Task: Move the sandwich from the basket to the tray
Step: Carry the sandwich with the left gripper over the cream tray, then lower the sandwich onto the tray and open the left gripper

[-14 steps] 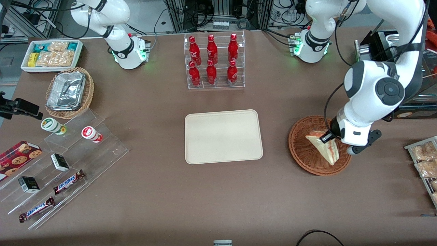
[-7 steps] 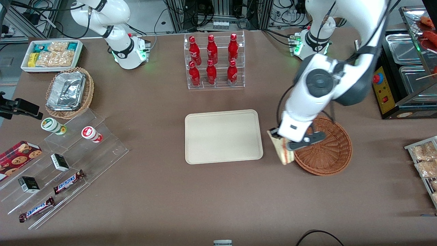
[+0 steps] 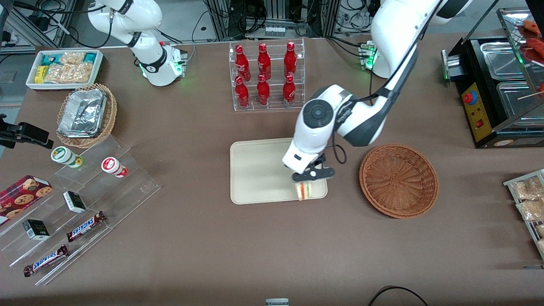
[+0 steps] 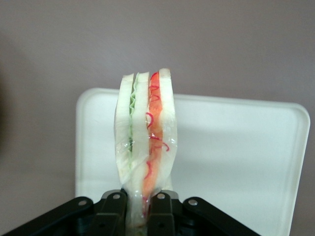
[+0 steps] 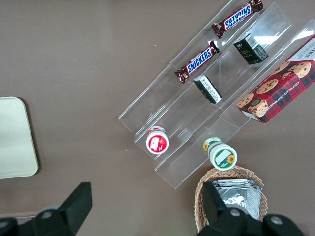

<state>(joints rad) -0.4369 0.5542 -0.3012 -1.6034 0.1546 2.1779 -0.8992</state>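
Observation:
My left gripper is shut on the sandwich, a wrapped wedge of pale bread with red and green filling. It hangs over the corner of the cream-beige tray nearest the front camera and the basket. In the left wrist view the sandwich stands on edge between the fingers, with the tray beneath it. The reddish-brown wicker basket sits beside the tray, toward the working arm's end, with nothing in it.
A clear rack of red bottles stands farther from the front camera than the tray. Toward the parked arm's end are a tan basket of foil containers, a white snack bin and acrylic steps with candy bars. Steel food pans stand near the working arm's end.
My gripper lifted the sandwich out of the basket and carried it sideways to the tray's near corner. The basket is left with nothing in it.

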